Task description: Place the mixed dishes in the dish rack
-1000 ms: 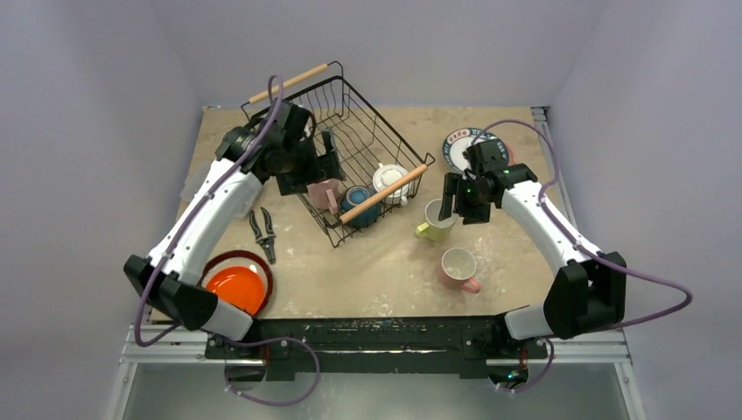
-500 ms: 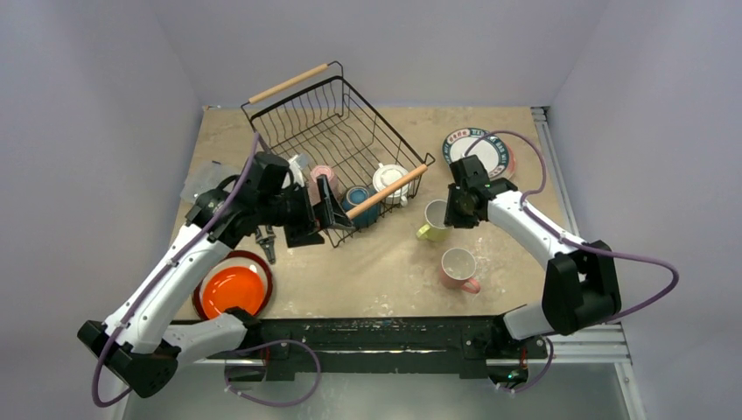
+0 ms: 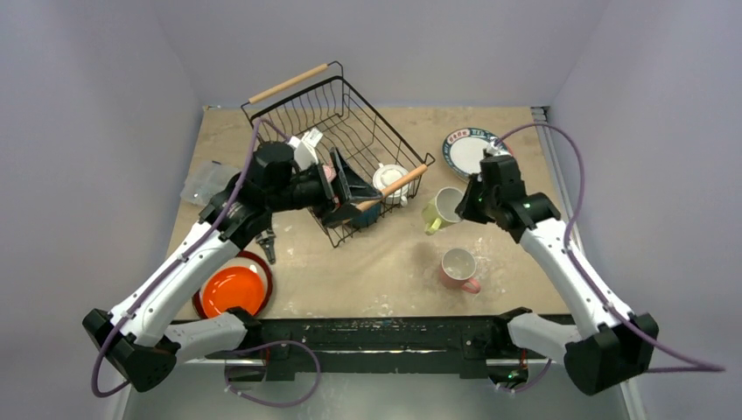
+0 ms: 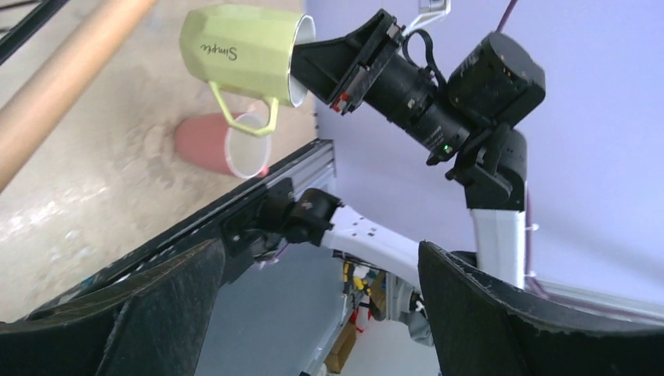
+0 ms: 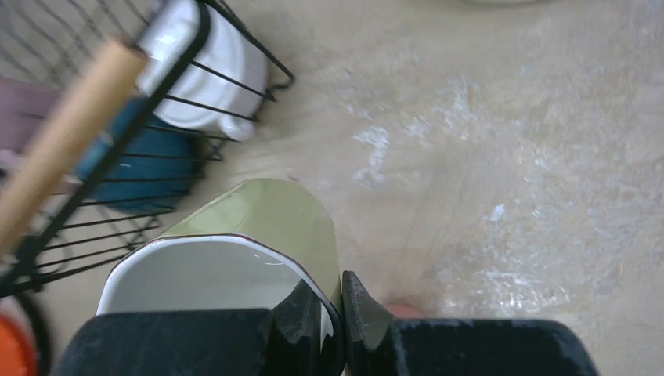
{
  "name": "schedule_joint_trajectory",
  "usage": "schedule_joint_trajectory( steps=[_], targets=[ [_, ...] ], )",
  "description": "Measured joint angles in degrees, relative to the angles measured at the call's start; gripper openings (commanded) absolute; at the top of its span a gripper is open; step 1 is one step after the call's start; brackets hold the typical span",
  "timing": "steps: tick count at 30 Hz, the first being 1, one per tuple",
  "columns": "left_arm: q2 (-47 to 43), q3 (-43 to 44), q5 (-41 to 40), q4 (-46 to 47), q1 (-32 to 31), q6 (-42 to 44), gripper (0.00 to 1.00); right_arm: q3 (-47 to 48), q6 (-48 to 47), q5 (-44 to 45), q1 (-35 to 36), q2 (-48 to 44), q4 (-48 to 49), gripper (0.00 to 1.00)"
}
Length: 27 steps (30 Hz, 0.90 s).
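My right gripper [image 3: 464,203] is shut on the rim of the yellow-green mug [image 3: 442,210], one finger inside and one outside the wall [image 5: 335,294]. The mug [image 4: 239,51] hangs tilted above the table, just right of the dish rack [image 3: 350,118]. My left gripper [image 3: 350,197] is open and holds nothing, hovering over the rack's near corner [image 4: 319,258]. In the rack sit a white two-handled cup [image 5: 203,70] and a teal bowl [image 5: 137,168]. A pink mug [image 3: 458,267] stands on the table. A teal-rimmed plate [image 3: 468,149] lies at the back right, an orange plate [image 3: 234,289] at the front left.
Black pliers [image 3: 267,241] lie left of the rack, and a clear plastic piece [image 3: 206,179] lies at the table's left edge. The rack's near wooden handle [image 3: 398,185] runs between the two grippers. The orange plate rests on a dark red-rimmed plate [image 3: 262,262].
The right gripper closed on the yellow-green mug's rim and lifted it, tilted, off the table. The left arm rose over the rack and swung right, still open.
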Motion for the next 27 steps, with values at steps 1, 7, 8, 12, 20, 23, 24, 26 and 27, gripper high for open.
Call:
schedule_joint_trajectory(
  steps=[1, 7, 8, 12, 20, 23, 24, 26, 27],
  targets=[
    [1.3, 1.9, 0.7, 0.8, 0.0, 0.1, 0.93, 1.7, -0.1, -1.1, -0.5, -2.2, -0.8, 0.00],
    [5.0, 6.4, 5.0, 10.5, 0.0, -0.6, 0.94, 10.5, 0.3, -14.6, -1.8, -8.6, 2.2, 0.00],
    [5.4, 6.7, 5.6, 12.2, 0.0, -1.0, 0.94, 11.2, 0.9, -18.2, -1.8, -8.9, 3.6, 0.00],
    [6.1, 7.0, 7.0, 18.0, 0.0, -2.5, 0.95, 12.2, 5.6, -31.0, -1.6, -9.0, 11.7, 0.00],
    [2.8, 6.8, 5.2, 22.8, 0.0, -6.1, 0.98, 12.2, 18.4, -41.4, -2.3, -8.5, 29.7, 0.00],
    [-0.3, 5.9, 1.8, 22.5, 0.2, -7.0, 1.00, 12.2, 22.1, -44.5, -1.9, -8.6, 35.0, 0.00],
    [-1.1, 5.4, 0.9, 22.7, 0.2, -7.5, 1.00, 12.2, 23.0, -45.4, -1.8, -8.6, 36.3, 0.00],
    [-1.9, 4.9, 0.4, 23.6, 0.6, -9.0, 1.00, 12.1, 25.4, -47.2, -1.7, -8.5, 39.6, 0.00],
    [-1.8, 4.7, 0.4, 24.7, 0.7, -10.3, 1.00, 12.1, 26.5, -47.7, -1.6, -8.5, 41.3, 0.00]
  ],
)
